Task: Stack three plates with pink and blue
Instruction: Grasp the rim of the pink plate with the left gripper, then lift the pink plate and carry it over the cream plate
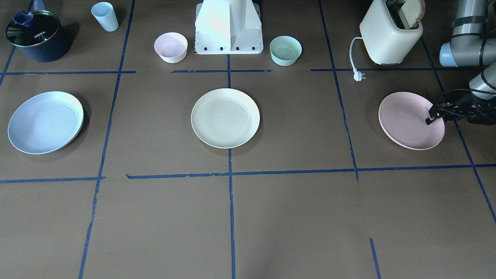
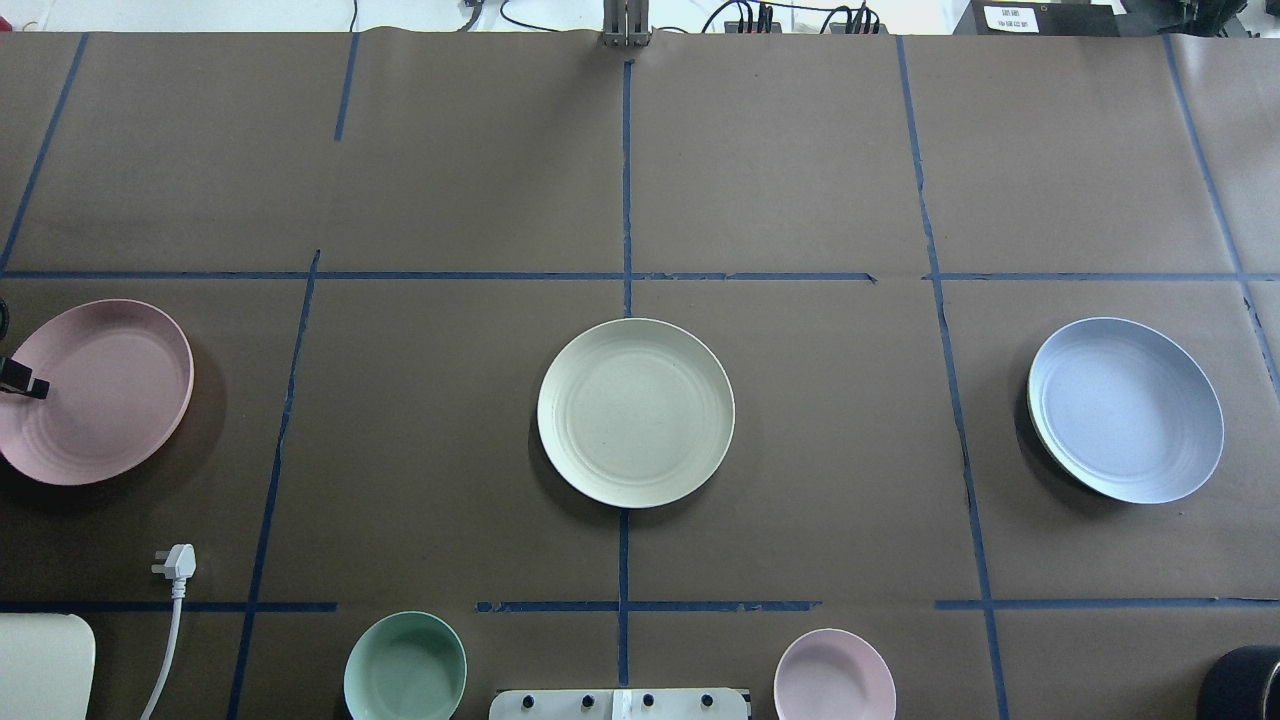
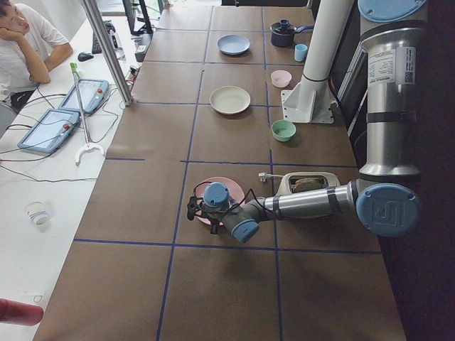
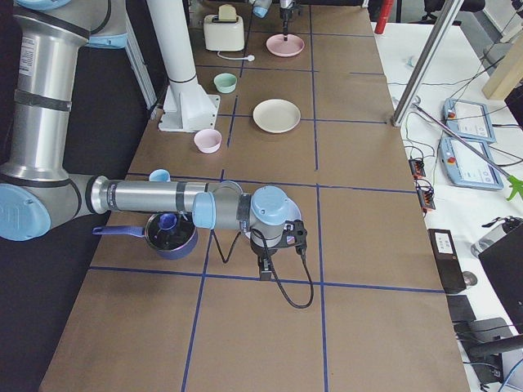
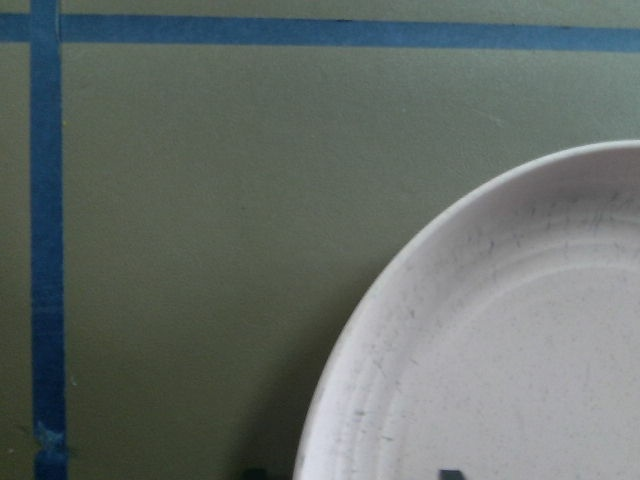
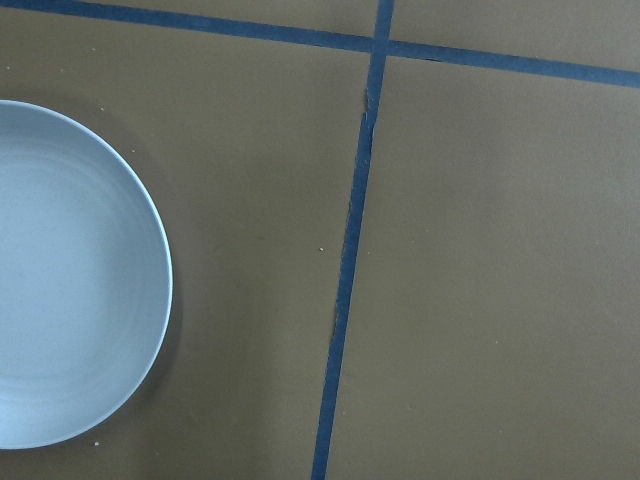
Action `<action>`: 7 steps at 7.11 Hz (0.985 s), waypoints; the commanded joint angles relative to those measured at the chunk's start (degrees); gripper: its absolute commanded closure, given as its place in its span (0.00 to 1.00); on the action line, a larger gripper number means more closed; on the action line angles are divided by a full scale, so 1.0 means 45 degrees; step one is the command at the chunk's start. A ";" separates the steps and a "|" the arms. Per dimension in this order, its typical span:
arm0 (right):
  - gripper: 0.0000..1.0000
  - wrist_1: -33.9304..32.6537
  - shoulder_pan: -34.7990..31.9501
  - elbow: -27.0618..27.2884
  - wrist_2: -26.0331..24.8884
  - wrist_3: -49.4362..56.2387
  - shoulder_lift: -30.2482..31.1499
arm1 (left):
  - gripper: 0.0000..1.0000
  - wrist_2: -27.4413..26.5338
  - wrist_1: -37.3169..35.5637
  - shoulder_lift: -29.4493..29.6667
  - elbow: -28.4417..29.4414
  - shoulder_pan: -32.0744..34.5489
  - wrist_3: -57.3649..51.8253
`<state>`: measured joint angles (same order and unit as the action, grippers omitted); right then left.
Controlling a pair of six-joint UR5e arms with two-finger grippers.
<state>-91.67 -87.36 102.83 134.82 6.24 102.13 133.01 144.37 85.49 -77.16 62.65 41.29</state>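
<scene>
- Currently left gripper (image 1: 432, 118) is spread astride the pink plate (image 1: 407, 124) rim, one finger inside, one outside; nothing looks clamped.
- Rim grip likely: a shallow plate offers no other hold.
- Cream plate (image 1: 225, 118) and blue plate (image 1: 44, 122) lie well clear of those jaws, unstacked.
- Right gripper (image 4: 265, 268): jaws fully open; blue plate is off to its side.

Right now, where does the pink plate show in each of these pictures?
Front-facing: pink plate, right side.
Overhead: plate, left edge.
Exterior left: plate, lower centre.
Exterior right: plate, top centre.
Left wrist: plate, lower right.
Right wrist: not in it.
Shared landmark in the exterior views: the toaster beside it.
</scene>
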 commanded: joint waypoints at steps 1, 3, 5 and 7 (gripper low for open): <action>0.00 0.0000 -0.0001 0.0000 0.0000 0.0000 0.0019 | 1.00 0.1581 -0.0051 0.0084 -0.0236 0.0004 0.0218; 0.00 0.0000 -0.0001 0.0000 0.0020 0.0000 0.0019 | 1.00 0.2337 0.0027 0.0748 -0.1030 0.0121 0.3135; 0.00 0.0000 -0.0001 0.0000 0.0000 0.0000 0.0019 | 1.00 0.2163 -0.0070 0.1603 -0.2883 0.0102 0.5833; 0.00 0.0000 -0.0001 0.0020 0.0000 -0.0019 0.0000 | 1.00 0.1928 -0.0129 0.3766 -0.3108 -0.1021 0.7673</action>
<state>-91.67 -87.36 102.85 134.86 6.22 102.16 142.26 143.94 97.15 -90.26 61.54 71.03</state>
